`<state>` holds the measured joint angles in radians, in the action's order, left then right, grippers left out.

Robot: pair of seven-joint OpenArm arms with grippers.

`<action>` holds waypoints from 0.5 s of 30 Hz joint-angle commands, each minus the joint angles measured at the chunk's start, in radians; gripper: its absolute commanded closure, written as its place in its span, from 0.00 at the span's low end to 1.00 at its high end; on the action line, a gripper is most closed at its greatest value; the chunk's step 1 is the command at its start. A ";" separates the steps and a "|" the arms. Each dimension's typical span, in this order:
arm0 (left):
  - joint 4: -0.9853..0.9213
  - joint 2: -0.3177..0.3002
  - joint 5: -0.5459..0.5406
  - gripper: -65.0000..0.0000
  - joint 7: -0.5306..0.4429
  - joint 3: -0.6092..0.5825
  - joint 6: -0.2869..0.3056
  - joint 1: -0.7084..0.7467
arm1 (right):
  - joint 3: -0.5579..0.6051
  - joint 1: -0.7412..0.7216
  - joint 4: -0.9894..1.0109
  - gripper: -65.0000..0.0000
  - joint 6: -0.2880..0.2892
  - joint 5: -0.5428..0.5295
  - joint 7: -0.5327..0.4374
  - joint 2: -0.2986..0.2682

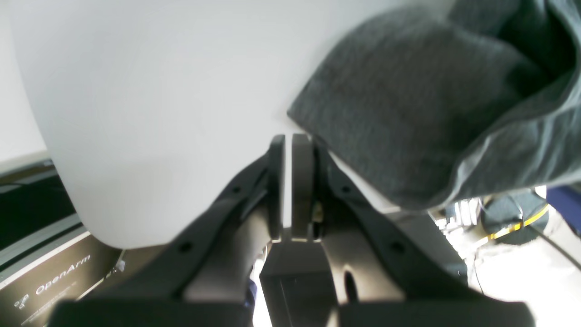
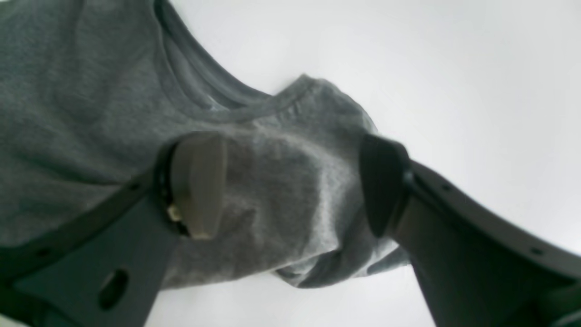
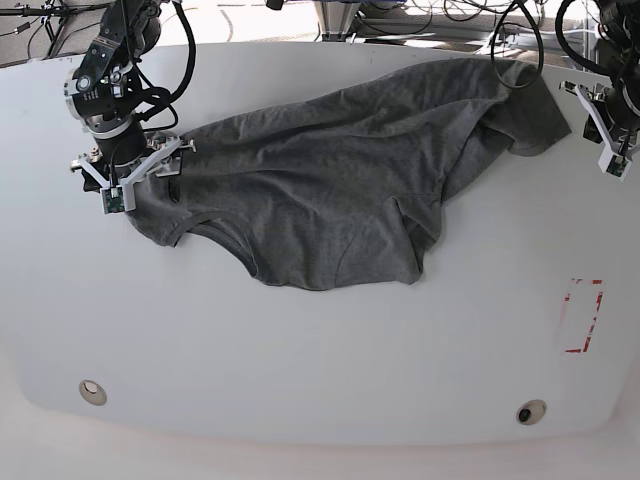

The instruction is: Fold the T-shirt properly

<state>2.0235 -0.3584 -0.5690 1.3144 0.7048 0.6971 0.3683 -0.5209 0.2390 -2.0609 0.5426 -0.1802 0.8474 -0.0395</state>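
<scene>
– Along the near edge of the white table (image 3: 300, 380), what else is around?

– Two small round fittings, one near the left corner (image 3: 92, 391) and one toward the right (image 3: 531, 411). Further in on the right sits a red rectangular outline (image 3: 583, 316), well apart from the cloth. Cables (image 3: 515, 30) lie beyond the far edge.

– And the T-shirt (image 3: 330, 190)?

– Dark grey, plain, spread crumpled across the table's middle and far side – its neckline curves along the near edge, wrinkles run through the body, and one end bunches at the far right corner.

– Anything in the way?

– The right gripper (image 2: 290, 186) stands over the shirt's left end, jaws spread wide above the fabric with nothing between them; neither pad visibly presses on it. The left gripper (image 1: 288, 181) hangs off the right end, jaws clenched on nothing, with the shirt's edge just beside it.
</scene>
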 commanded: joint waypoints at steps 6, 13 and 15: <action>-0.040 0.019 -0.009 0.52 0.074 -0.047 0.001 -0.226 | 0.012 -0.005 -0.008 0.35 0.008 -0.010 -0.014 -0.022; -0.061 0.062 -0.012 0.40 0.082 -0.146 0.001 -0.345 | 0.014 -0.002 -0.014 0.34 0.025 -0.012 -0.016 -0.014; -0.065 0.074 -0.010 0.43 0.082 -0.164 0.001 -0.357 | 0.017 -0.001 -0.016 0.33 0.026 -0.010 -0.016 -0.013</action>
<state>1.9442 -0.2844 -0.5312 1.4460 0.5541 0.6971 0.0425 -0.5049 0.2440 -2.0525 0.5583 -0.1806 0.8555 -0.0494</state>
